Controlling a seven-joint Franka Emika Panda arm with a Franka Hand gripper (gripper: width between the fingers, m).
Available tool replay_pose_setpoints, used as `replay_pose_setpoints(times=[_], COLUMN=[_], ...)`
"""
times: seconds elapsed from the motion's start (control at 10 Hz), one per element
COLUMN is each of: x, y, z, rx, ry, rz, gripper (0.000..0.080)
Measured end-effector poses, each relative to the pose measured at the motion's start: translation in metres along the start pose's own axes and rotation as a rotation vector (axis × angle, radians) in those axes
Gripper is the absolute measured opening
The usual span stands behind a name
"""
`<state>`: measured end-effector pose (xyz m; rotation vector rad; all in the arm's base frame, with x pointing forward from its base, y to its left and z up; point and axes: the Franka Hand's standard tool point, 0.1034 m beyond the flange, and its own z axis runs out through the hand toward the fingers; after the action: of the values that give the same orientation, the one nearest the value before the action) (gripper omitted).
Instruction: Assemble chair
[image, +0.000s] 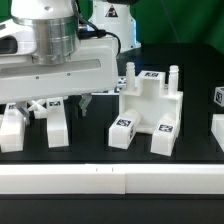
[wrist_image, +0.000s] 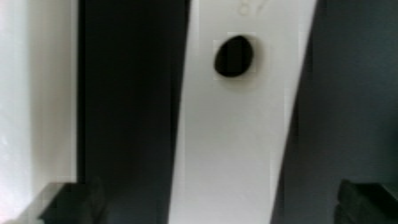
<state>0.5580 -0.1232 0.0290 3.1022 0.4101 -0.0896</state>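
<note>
1. We find the gripper (image: 55, 104) low over the black table (image: 100, 140), at about 9 o'clock in the exterior view. The arm's broad white wrist body (image: 60, 70) sits just above it.
2. Its jaws are spread wide and clamp nothing.
3. In the wrist view, the dark fingertips (wrist_image: 64, 204) stand far apart at opposite edges of the picture. A long white chair part (wrist_image: 240, 130) runs between them.
4. That part carries one dark oval hole (wrist_image: 233, 57). Dark gaps separate it from each fingertip, so we read the fingers as clear of it.
5. In the exterior view, two chunky white pieces lie flat on the table under the gripper. A thick leg (image: 56, 125) is at roughly 6 o'clock from it and a second block (image: 11, 130) at roughly 8 o'clock.
6. Between the fingers we glimpse more white plastic with small tags, but it is too hidden to name.
7. The seat block (image: 150, 112) rests on the table at about 3 o'clock from the gripper, well apart from it. Short pegs point up from its top and black-and-white tags show on its faces.
8. Another tagged white piece (image: 217, 130) is cut off at the exterior view's 3 o'clock edge, so we cannot tell its shape.
9. A long white rail (image: 110, 182) lies across the 6 o'clock side of the exterior view, in front of all the parts.
</note>
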Motion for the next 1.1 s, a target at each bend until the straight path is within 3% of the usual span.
replay_pose_setpoints(times=[0.4, 1.1], x=[0.000, -0.010], y=[0.000, -0.005], z=[0.002, 0.023], rx=[-0.001, -0.003], ry=[-0.002, -0.022], rz=[0.004, -0.001], gripper=[0.0649, 0.0649])
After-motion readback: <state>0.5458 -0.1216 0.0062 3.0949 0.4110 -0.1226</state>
